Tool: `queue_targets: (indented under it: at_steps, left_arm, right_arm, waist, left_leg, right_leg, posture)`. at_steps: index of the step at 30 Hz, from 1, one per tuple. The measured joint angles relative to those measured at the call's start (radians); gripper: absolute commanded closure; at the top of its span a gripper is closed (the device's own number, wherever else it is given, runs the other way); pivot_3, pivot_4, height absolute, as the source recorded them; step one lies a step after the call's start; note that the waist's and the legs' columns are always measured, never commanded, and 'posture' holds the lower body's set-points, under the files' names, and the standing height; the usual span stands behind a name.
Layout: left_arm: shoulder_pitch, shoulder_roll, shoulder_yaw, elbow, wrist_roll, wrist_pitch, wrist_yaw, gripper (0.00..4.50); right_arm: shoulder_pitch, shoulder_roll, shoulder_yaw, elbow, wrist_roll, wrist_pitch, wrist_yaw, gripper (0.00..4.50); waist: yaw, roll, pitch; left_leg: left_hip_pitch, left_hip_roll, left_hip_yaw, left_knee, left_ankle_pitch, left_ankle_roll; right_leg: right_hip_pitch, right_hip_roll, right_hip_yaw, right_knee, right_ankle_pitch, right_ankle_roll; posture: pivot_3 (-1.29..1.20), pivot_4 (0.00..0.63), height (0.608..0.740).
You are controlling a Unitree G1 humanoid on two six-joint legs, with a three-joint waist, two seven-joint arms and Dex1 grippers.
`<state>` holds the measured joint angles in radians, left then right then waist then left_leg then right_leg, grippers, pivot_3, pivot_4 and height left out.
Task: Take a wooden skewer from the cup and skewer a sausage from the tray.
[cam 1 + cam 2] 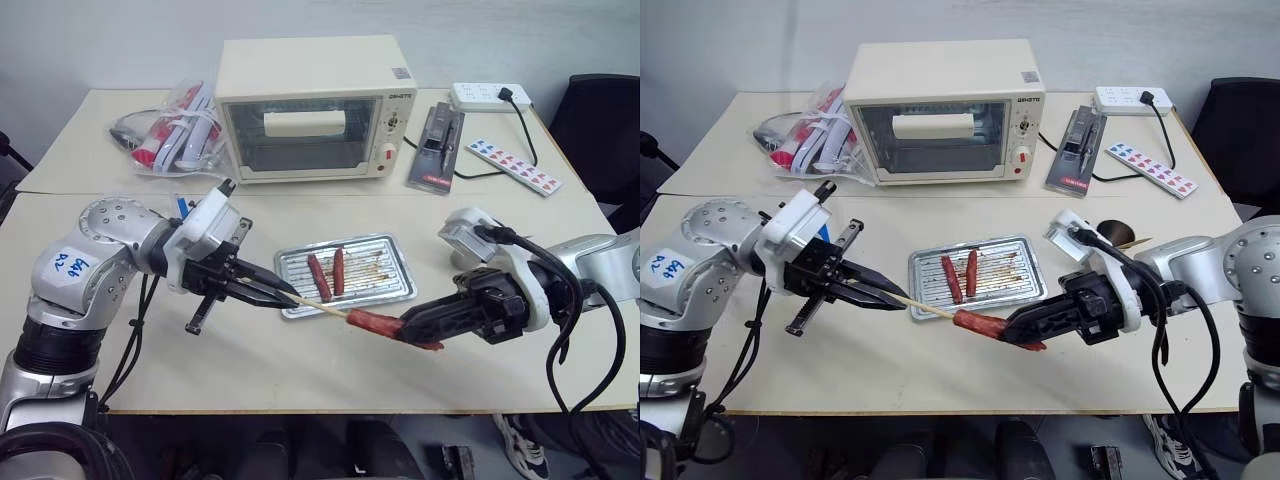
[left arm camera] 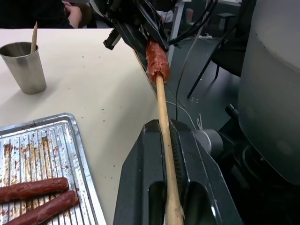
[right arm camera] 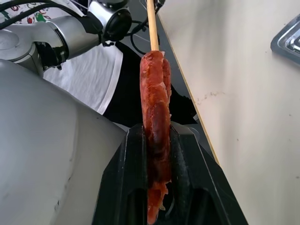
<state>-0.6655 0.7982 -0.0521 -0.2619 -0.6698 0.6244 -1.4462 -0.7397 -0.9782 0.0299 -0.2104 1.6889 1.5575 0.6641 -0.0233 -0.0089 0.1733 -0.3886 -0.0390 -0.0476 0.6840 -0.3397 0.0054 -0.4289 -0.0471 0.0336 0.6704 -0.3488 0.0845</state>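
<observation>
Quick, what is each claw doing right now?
Left claw: closed on the wooden skewer.
Right claw: closed on the sausage, which the skewer has entered.

Three sausages, two skewers, one tray, one cup.

Two sausages (image 1: 328, 273) lie side by side in the one silver tray (image 1: 395, 290) near the middle of the table (image 1: 300, 370), and one sausage (image 1: 375, 323) sits on a wooden skewer (image 1: 322, 305) over the front edge of the table. One cup (image 2: 24, 66) stands on the table with one more skewer (image 2: 33, 37) in it. At the back of the table stands one small oven (image 1: 315, 105), with one power strip (image 1: 490, 95) at the back right corner.
</observation>
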Motion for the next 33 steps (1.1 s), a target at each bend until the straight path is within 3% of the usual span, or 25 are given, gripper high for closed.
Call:
queue_targets:
  at_steps: [17, 19, 29, 33]
  left_arm:
    - [-0.006, -0.047, -0.032, -0.005, -0.004, 0.018, 0.018, 4.50]
    - [-0.006, -0.049, -0.032, -0.005, -0.004, 0.019, 0.020, 4.50]
    - [0.017, -0.056, -0.028, -0.008, -0.014, 0.031, 0.056, 4.50]
    - [0.052, -0.053, -0.012, -0.013, -0.020, 0.040, 0.079, 4.50]
  right_arm:
    - [-0.009, -0.021, 0.079, 0.012, 0.139, -0.074, -0.124, 4.12]
    - [-0.009, -0.025, 0.080, 0.011, 0.142, -0.076, -0.125, 3.48]
    - [-0.010, -0.039, 0.084, 0.011, 0.137, -0.088, -0.141, 1.12]
    - [-0.019, -0.042, 0.084, 0.019, 0.105, -0.088, -0.148, 1.12]
  waist:
    - [-0.001, 0.000, 0.000]
    - [-0.001, 0.000, 0.000]
    - [0.000, 0.000, 0.000]
    - [-0.001, 0.000, 0.000]
  left_leg:
    - [0.000, 0.000, 0.000, 0.000, 0.000, 0.000]
    - [0.000, 0.000, 0.000, 0.000, 0.000, 0.000]
    - [0.000, 0.000, 0.000, 0.000, 0.000, 0.000]
    - [0.000, 0.000, 0.000, 0.000, 0.000, 0.000]
  right_leg:
    - [0.000, 0.000, 0.000, -0.001, 0.000, 0.000]
    - [0.000, 0.000, 0.000, -0.001, 0.000, 0.000]
    - [0.000, 0.000, 0.000, -0.001, 0.000, 0.000]
    - [0.000, 0.000, 0.000, -0.001, 0.000, 0.000]
  posture:
    - [0.00, 0.150, 0.740]
    - [0.00, 0.150, 0.740]
    - [0.00, 0.150, 0.740]
    - [0.00, 0.150, 0.740]
